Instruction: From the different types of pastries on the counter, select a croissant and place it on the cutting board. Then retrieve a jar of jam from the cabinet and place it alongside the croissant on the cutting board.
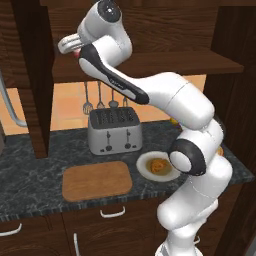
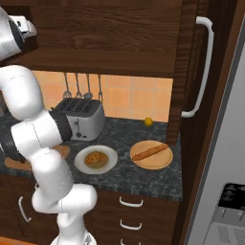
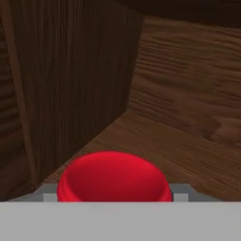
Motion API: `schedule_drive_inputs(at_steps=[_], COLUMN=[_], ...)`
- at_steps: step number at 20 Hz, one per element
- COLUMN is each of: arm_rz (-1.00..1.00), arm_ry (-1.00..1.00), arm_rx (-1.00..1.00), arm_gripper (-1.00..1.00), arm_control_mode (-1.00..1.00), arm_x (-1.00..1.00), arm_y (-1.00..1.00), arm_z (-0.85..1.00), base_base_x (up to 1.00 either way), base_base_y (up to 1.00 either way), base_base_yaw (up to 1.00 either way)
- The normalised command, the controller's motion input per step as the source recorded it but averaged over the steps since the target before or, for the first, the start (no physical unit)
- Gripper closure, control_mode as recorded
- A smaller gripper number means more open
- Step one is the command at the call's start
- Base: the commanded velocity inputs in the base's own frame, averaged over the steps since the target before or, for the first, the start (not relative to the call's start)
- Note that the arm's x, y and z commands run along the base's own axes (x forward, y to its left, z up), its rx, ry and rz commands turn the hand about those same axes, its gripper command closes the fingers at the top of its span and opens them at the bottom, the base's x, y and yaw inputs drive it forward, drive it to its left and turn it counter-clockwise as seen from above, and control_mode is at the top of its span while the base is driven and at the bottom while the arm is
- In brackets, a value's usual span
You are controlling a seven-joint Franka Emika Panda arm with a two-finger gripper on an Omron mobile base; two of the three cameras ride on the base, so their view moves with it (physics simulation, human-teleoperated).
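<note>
Nearest me, the cutting board (image 1: 97, 180) lies bare by the worktop's (image 1: 30, 172) front edge. Just to its right the croissant (image 1: 159, 165) sits on a white plate (image 2: 95, 159), and the long thin pastry (image 2: 152, 151) rests on a round wooden plate (image 2: 151, 155) toward the worktop's right end. Behind them stands the toaster (image 1: 114, 130). Up in the cabinet (image 1: 165, 62), I see the jar of jam's (image 3: 113, 177) red lid right at the fingers (image 3: 113, 195), on the shelf near a back corner; I cannot tell whether they grip it.
</note>
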Motion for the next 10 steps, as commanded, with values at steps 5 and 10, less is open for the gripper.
schedule_drive_inputs(at_steps=[5,10], arm_rz=[0.00,0.00], arm_ry=[-0.05,-0.03], arm_rx=[0.34,0.29], arm_gripper=[1.00,1.00], arm_control_mode=[-1.00,-1.00], arm_x=[-0.58,-0.63], arm_y=[-0.64,-0.39], arm_z=[-0.15,-0.07], base_base_x=[0.00,0.00], base_base_y=[0.00,0.00], base_base_yaw=[0.00,0.00])
